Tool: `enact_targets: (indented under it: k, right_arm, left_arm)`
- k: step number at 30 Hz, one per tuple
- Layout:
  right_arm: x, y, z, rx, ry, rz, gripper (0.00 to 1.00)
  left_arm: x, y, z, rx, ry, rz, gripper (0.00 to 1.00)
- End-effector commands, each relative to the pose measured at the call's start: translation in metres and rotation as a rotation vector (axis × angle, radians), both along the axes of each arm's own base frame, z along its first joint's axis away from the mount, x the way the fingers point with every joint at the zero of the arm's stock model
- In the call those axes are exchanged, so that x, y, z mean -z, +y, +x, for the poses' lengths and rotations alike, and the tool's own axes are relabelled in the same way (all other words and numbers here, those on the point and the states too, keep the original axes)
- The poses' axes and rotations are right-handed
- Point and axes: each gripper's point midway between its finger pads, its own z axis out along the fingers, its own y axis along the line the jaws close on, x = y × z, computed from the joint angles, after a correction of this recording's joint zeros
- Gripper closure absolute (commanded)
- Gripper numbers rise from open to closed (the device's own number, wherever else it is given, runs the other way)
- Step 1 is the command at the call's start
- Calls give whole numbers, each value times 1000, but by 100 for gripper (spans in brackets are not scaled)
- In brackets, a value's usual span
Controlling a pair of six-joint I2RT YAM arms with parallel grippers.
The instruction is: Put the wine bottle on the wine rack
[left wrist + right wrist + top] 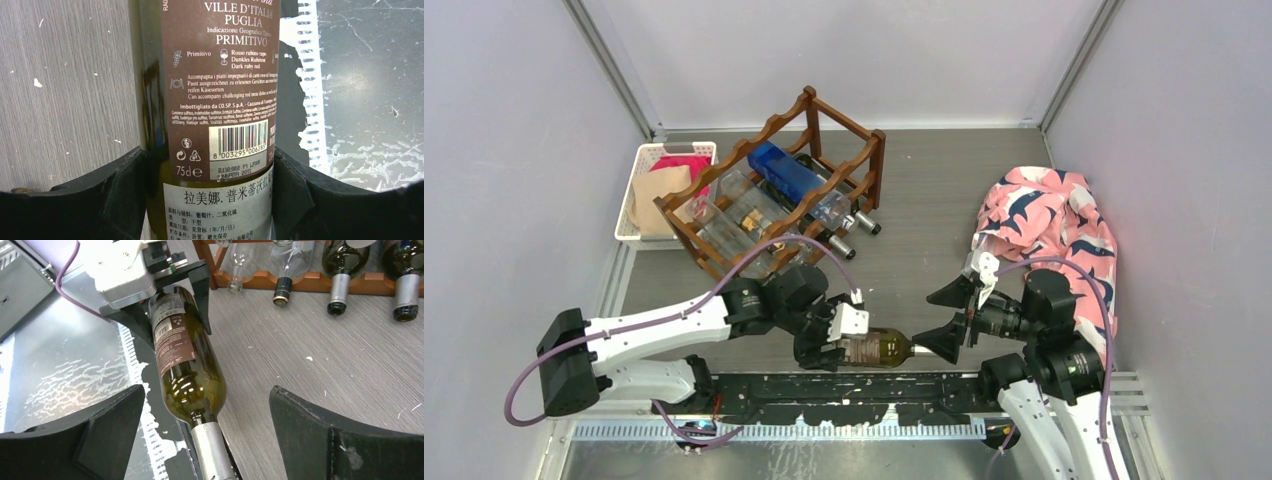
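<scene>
A dark green wine bottle (879, 348) with a brown label lies horizontal near the table's front edge, its neck pointing right. My left gripper (836, 343) is shut on the bottle's body; in the left wrist view both black fingers press the glass (215, 100) on either side of the labels. My right gripper (944, 320) stands wide open. Its fingers are still above the silver-capped neck (212, 450) without touching it. The dark reddish-brown wine rack (774, 190) stands at the back left and holds several bottles.
A white basket (639, 175) with cloths sits left of the rack. A pink patterned cloth (1049, 215) lies at the right. Bottle necks (340, 290) stick out of the rack's front rail (305, 280). A metal strip (824, 385) runs along the near edge.
</scene>
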Motion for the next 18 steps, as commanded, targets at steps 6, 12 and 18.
enact_targets:
  k: [6,12,18]
  right_arm:
    - [1,3,-4,-101,-98,-75,0]
    - [2,9,-5,-153,-81,-107,1]
    - [1,17,0,-198,-91,-130,1]
  left_arm:
    - [-60,-31,3,81,38,-156,100]
    - [-81,-32,11,71,77,-192,100]
    - [-95,-36,13,95,101,-219,100]
